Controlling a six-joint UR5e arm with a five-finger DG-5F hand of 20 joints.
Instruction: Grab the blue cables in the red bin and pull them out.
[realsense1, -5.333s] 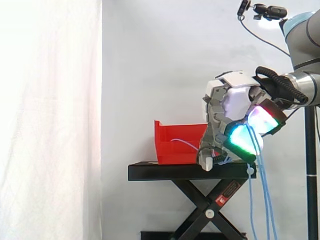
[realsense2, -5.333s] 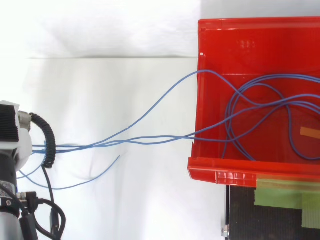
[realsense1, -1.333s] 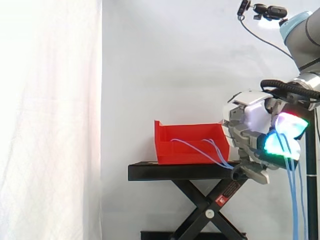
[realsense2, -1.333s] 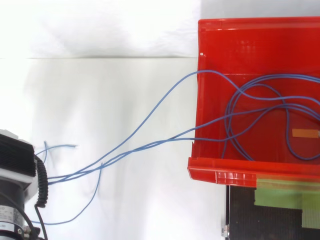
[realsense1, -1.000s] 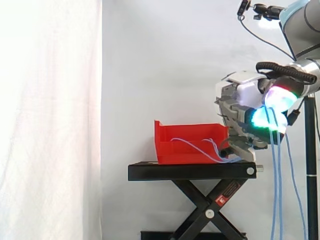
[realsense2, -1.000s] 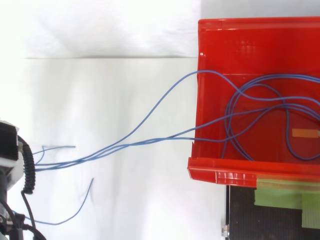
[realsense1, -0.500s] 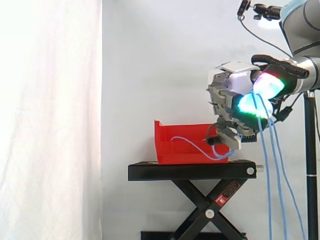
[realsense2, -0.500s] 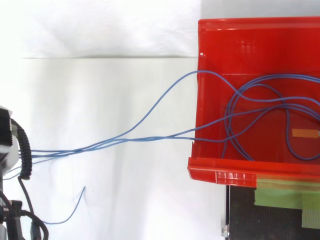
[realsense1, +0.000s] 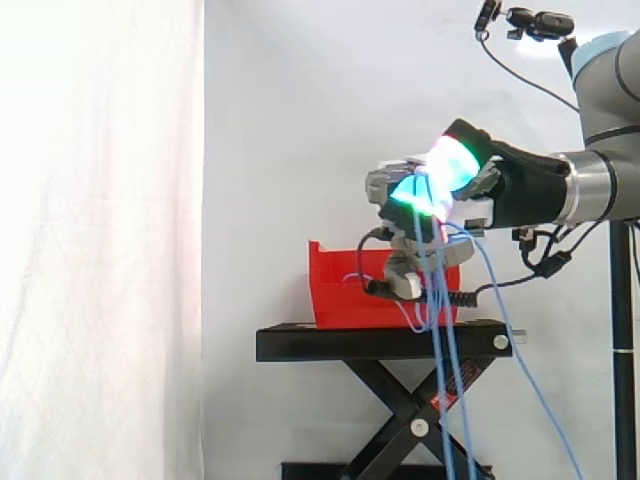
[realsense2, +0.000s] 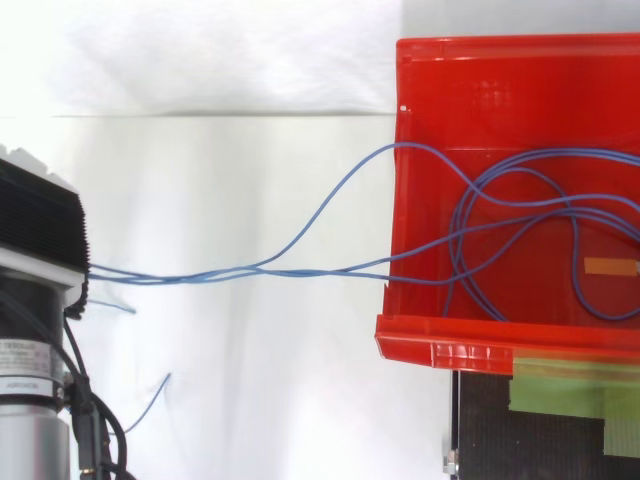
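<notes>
One hand (realsense1: 440, 195) clamps the blue cables (realsense2: 200, 277); three strands cross the left edge of one red bin (realsense2: 440, 345). One black stand (realsense1: 380, 343) carries it.

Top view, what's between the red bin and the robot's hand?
Only the blue cables, strung from the red bin to the hand; the top view shows this.

One red bin (realsense2: 450, 352), one black stand (realsense1: 380, 343), three blue cables (realsense2: 230, 275).

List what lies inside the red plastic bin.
In the red plastic bin, looped thin blue cables cross the floor beside a small orange strip. Its right end runs past the top view's edge; anything there cannot be seen.
</notes>
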